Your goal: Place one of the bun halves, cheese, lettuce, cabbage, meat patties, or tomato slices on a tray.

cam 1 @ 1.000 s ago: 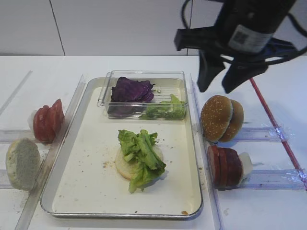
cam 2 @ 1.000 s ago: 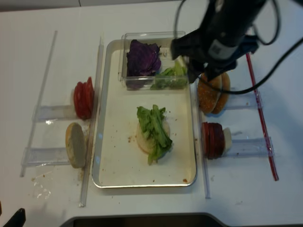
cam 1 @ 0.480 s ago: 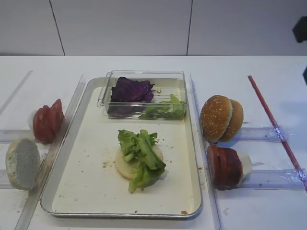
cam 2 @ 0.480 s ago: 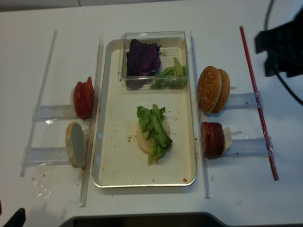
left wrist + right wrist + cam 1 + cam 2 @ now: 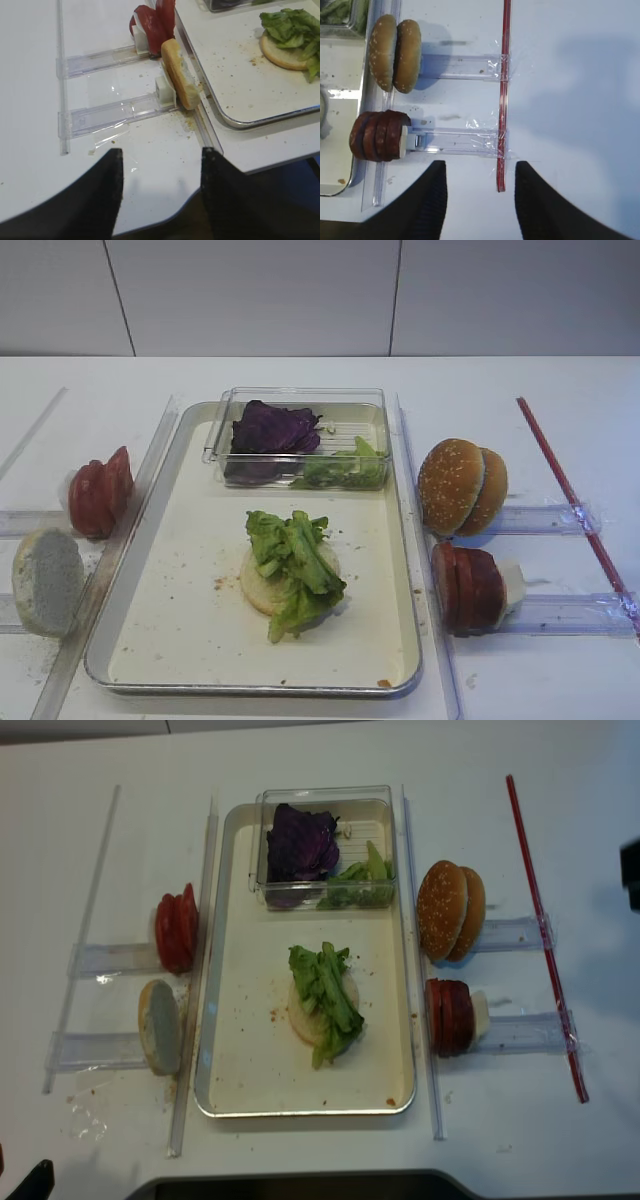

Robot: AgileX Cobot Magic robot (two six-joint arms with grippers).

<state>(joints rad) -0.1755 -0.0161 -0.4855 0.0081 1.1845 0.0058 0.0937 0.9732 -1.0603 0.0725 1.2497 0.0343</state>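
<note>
The silver tray (image 5: 250, 688) holds a bun half (image 5: 256, 590) with a clump of lettuce (image 5: 296, 562) on top. Purple cabbage (image 5: 272, 427) and more green leaves lie in the clear box (image 5: 372, 410) at the tray's back. Tomato slices (image 5: 98, 495) and a bun half (image 5: 45, 580) stand left of the tray. On its right are bun halves (image 5: 460, 485) and meat patties (image 5: 465, 585). My right gripper (image 5: 479, 167) is open and empty over bare table right of the patties (image 5: 375, 136). My left gripper (image 5: 161, 152) is open and empty near the front left table edge.
Clear plastic rails (image 5: 540, 520) hold the food rows on both sides. A red strip (image 5: 504, 100) runs along the right, ending between my right fingers. A dark part of the right arm (image 5: 631, 872) shows at the far right edge. The table's front edge (image 5: 250, 170) lies close under my left gripper.
My right arm has pulled away from above the clear box and buns to the right, leaving the plain exterior view. The food has not moved.
</note>
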